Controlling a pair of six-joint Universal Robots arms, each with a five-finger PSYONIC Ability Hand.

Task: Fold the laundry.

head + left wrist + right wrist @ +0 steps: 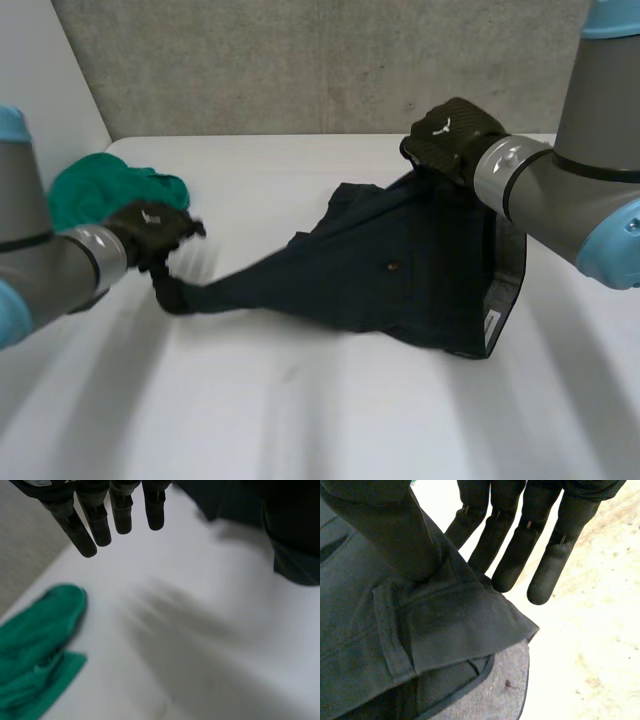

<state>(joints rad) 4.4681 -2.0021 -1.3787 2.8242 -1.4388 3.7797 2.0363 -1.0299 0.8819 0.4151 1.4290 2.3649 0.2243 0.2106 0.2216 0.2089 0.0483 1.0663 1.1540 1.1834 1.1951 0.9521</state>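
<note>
Shorts (400,270) hang beside the green cloth (100,190), far corner pinched by the right hand (450,135), thumb against fingers. Left hand (150,232) over the stretched tip: open, no grip.

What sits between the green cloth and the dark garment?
Head view: the left robot hand, at the dark garment's stretched corner, beside the green cloth. Otherwise bare white table.
</note>
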